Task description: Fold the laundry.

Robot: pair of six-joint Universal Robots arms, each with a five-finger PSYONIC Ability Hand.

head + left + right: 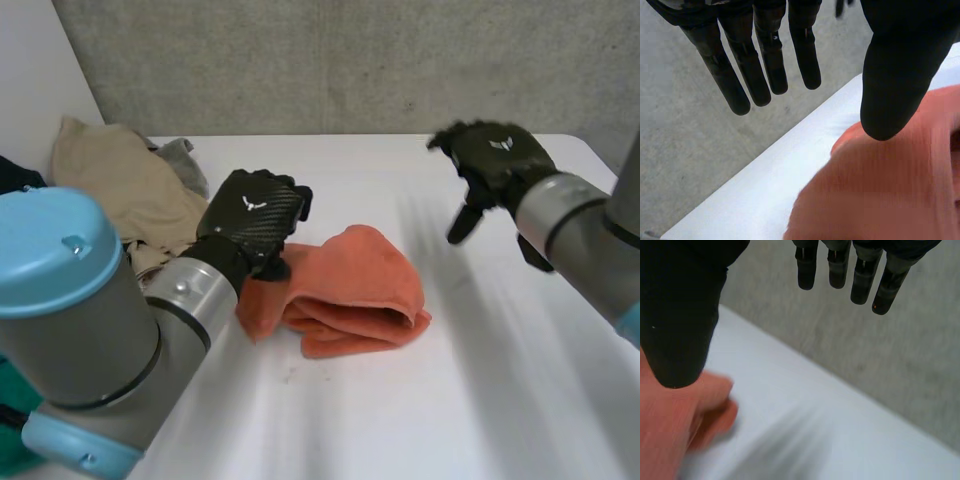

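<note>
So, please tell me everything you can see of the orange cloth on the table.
The orange cloth looks soft and thick, like towelling. It lies on the white table, folded into a loose bundle of several layers, rounded on top, its layered edges toward the near side. The open left hand is over its left end; whether they touch cannot be told.

The head view looks down from behind and between the arms, across the table point(500, 400) toward its far edge and the grey wall point(350, 60); each wrist view sits close, sighting along the left hand point(900, 65) or the right hand point(680, 315) past a table edge. All three share the orange cloth point(360, 290).
</note>
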